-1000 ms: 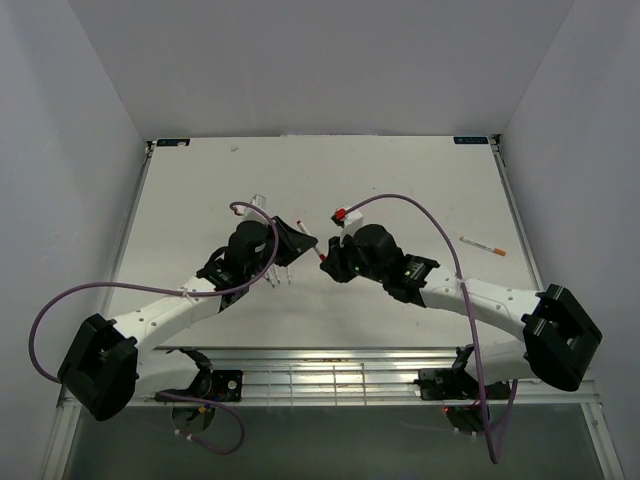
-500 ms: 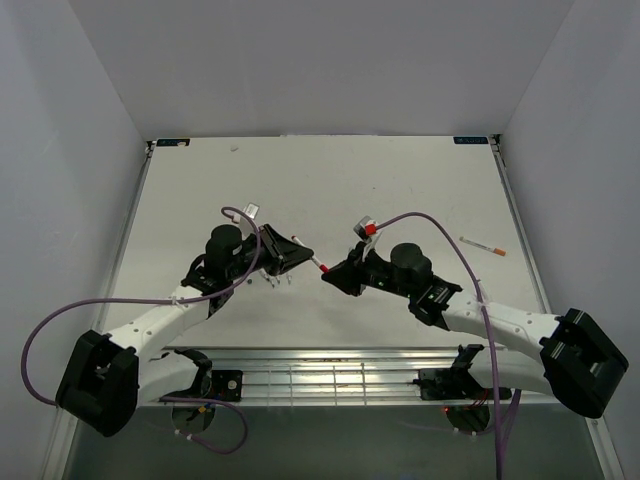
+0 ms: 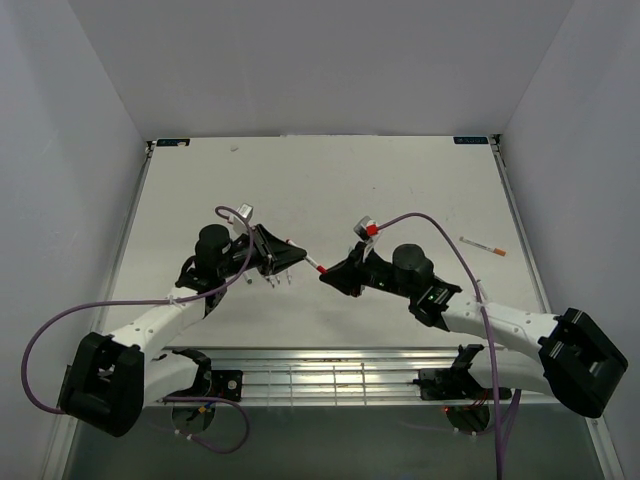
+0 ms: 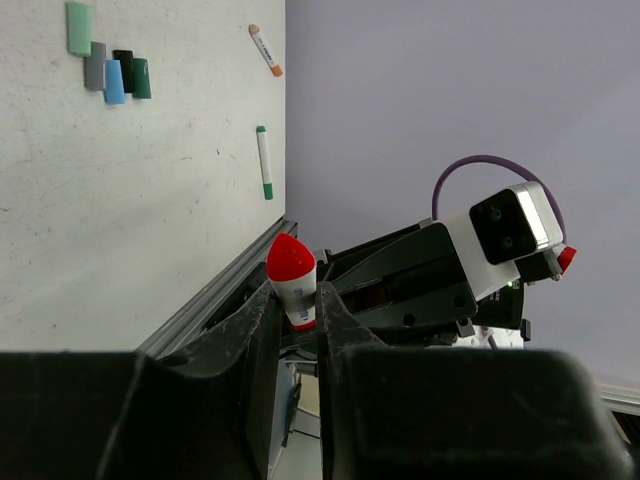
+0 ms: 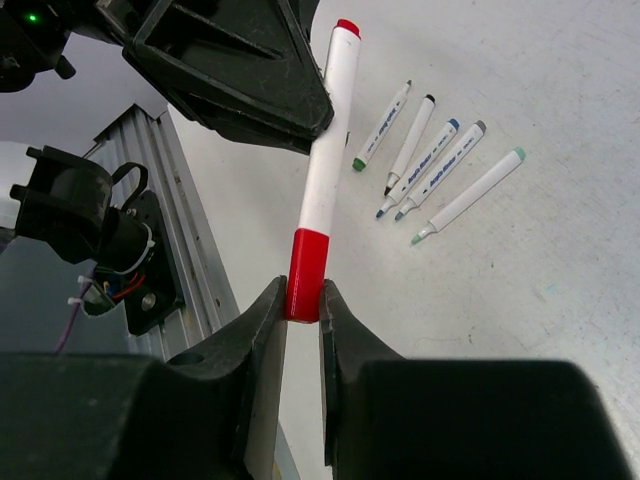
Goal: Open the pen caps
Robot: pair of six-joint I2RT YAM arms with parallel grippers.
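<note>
A white marker pen [image 5: 325,150] hangs in the air between both grippers. My right gripper [image 5: 303,300] is shut on its red pen cap [image 5: 307,272], which still sits against the barrel. My left gripper [image 4: 297,310] is shut on the other end of the barrel, whose rounded red end [image 4: 290,258] sticks out past the fingers. From above, the pen [image 3: 315,267] bridges the left gripper [image 3: 292,258] and the right gripper [image 3: 330,278]. Loose pen caps [image 4: 115,72] in green, grey, blue and dark colours lie together on the table.
Several uncapped white pens [image 5: 425,155] lie side by side on the table below the left gripper. A capped orange pen [image 3: 483,246] lies at the right, and a green-capped pen [image 4: 264,162] lies near the table edge. The metal rail [image 3: 330,375] runs along the near edge.
Both wrists have drawn back toward the near edge, the left one leftward and the right one rightward. The red pen still shows between the grippers. Both grips are unchanged.
</note>
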